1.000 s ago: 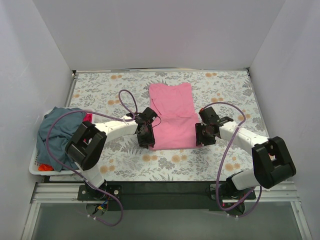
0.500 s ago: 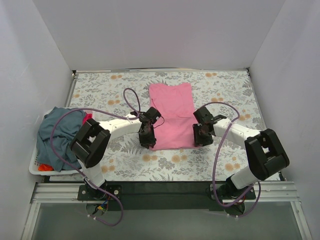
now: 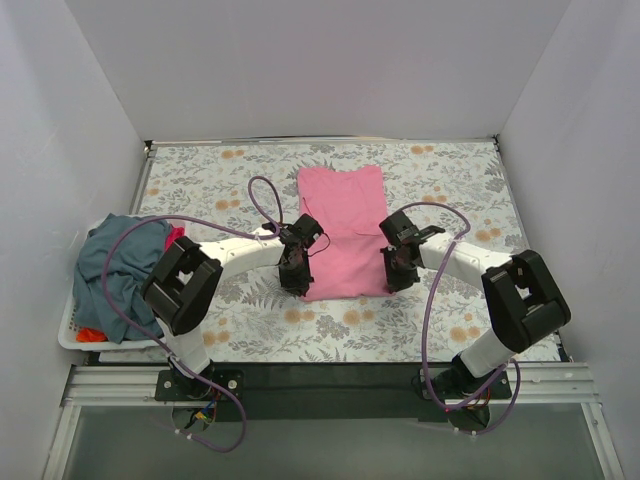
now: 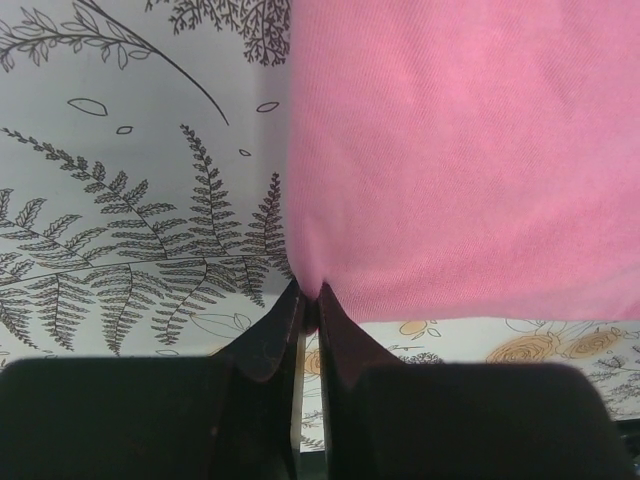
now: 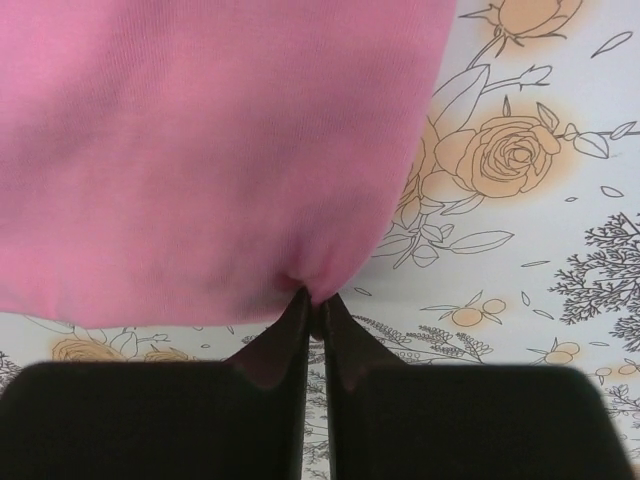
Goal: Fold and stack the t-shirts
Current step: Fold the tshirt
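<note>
The pink t-shirt point(image 3: 343, 230) lies flat as a long folded strip in the middle of the floral table. My left gripper point(image 3: 293, 281) is shut on its near left corner; the left wrist view shows the pink cloth point(image 4: 460, 150) pinched between the black fingers point(image 4: 270, 340). My right gripper point(image 3: 392, 277) is shut on its near right corner; the right wrist view shows the pink cloth point(image 5: 220, 140) bunched at the fingertips point(image 5: 350, 345). A slate blue-grey shirt point(image 3: 118, 262) and a bit of red cloth point(image 3: 90, 334) lie in the basket at the left.
The white laundry basket point(image 3: 72, 327) sits at the table's left near edge. White walls close in the table on three sides. The floral tablecloth point(image 3: 460, 190) shows around the pink shirt.
Both grippers have moved inward to the pink shirt's near corners and closed on them. The near edge of the shirt has narrowed slightly.
</note>
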Motion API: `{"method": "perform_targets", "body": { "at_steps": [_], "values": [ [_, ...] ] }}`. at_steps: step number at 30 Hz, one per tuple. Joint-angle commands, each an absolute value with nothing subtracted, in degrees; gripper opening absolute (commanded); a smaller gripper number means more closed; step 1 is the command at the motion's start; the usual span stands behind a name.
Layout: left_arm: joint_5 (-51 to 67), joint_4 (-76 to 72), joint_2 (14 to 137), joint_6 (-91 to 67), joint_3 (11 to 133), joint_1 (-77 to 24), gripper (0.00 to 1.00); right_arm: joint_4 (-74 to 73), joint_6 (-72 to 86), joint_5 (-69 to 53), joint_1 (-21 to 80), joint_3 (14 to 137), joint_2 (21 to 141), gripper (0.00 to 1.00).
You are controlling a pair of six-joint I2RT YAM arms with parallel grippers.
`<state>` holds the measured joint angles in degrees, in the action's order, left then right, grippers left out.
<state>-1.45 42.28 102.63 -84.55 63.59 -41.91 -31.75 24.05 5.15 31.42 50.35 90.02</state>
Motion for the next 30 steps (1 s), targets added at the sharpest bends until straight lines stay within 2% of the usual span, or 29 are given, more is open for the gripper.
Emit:
{"method": "perform_targets", "body": {
  "at_steps": [1, 3, 7, 12, 23, 27, 30],
  "values": [
    [-3.78, 44.65, 107.4, -82.71, 59.59, -42.8, 0.02, -33.13, 23.73, 5.36, 30.68, 46.76, 93.69, 0.09],
    [-3.78, 44.82, 107.58, -82.36, 59.68, -42.8, 0.0, -33.22, 23.03, 5.01, 29.62, 47.11, 92.9, 0.01],
    [-4.13, 45.44, 106.09, -81.21, 59.33, -42.45, 0.0, -35.24, 20.05, 6.33, 28.04, 47.64, 91.32, 0.01],
    [-0.29, 48.07, 100.56, -79.72, 54.08, -42.8, 0.0, -39.46, 18.11, 0.45, 28.47, 46.24, 87.02, 0.01],
    [16.6, 54.05, 75.52, -86.48, 44.21, -48.16, 0.0, -52.28, 21.09, -8.69, 31.81, 40.61, 68.49, 0.01],
    [17.23, 55.81, 72.61, -87.8, 44.21, -48.69, 0.0, -55.98, 21.53, -9.93, 31.99, 43.32, 64.87, 0.01],
    [12.94, 56.16, 72.77, -89.21, 47.53, -48.6, 0.0, -57.56, 21.18, -9.06, 31.99, 49.36, 65.3, 0.01]
  ]
}}
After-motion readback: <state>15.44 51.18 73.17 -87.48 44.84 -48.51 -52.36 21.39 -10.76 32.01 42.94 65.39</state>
